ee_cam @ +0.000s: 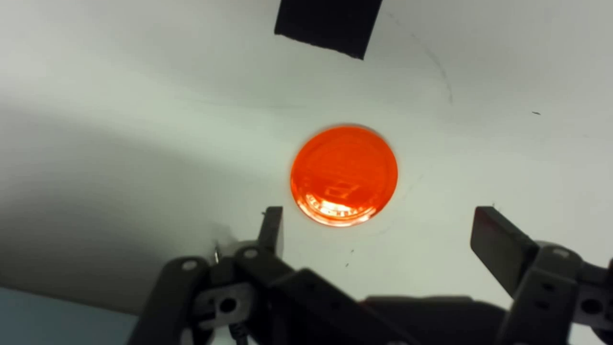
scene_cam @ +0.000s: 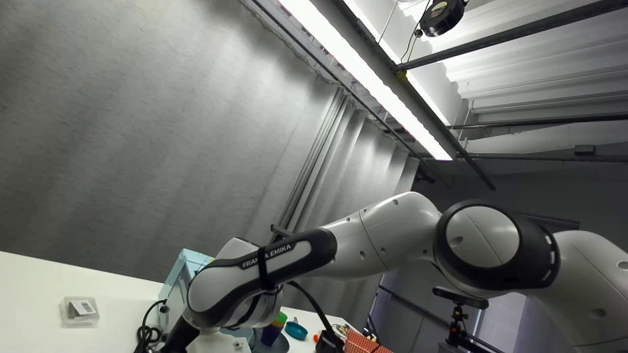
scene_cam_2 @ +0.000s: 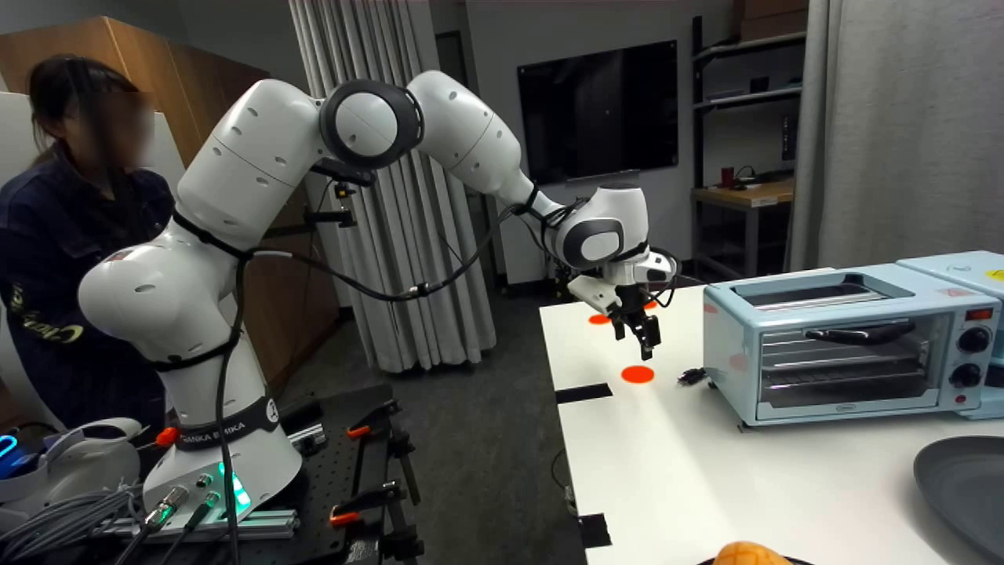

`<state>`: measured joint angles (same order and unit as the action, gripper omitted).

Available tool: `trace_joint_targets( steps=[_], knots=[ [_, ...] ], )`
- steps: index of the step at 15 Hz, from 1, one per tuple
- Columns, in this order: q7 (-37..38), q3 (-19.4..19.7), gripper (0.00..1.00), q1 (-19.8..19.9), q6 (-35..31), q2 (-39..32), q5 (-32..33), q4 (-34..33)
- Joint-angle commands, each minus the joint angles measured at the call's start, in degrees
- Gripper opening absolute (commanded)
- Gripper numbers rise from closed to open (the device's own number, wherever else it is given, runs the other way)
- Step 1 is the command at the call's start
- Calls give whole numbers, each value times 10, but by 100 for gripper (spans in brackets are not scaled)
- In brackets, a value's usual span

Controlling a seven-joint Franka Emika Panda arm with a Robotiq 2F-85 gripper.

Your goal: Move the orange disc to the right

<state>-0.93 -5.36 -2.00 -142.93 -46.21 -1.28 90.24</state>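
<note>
One orange disc [ee_cam: 344, 175] lies ungrasped on the desk [ee_cam: 483, 143] near the wide-spread end effector [ee_cam: 379, 215]; grasping and moving it right apparently remain.

The orange disc [ee_cam: 343, 167] looked glossy, the black strip [scene_cam_2: 583, 393] at the edge of the table [scene_cam_2: 667, 471] matt, the curtain [scene_cam_2: 423, 337] cloth.

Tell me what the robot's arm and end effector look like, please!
The arm is mostly white and rounded, with dark bands at some joints. Black cables run along it, and black straps wrap around it. One strap partly hides its FRANKA EMIKA lettering. The end effector is black, with two blocky, jointed fingers.
</note>
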Motion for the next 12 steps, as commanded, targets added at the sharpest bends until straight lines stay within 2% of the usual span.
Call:
trace_joint_targets(
  steps=[1,6,12],
  knots=[
    [-2,4,100,-4,1,0,-5,-2],
    [3,21,100,-15,66,-23,12,-46],
    [3,33,100,-26,170,-77,30,-134]
  ],
)
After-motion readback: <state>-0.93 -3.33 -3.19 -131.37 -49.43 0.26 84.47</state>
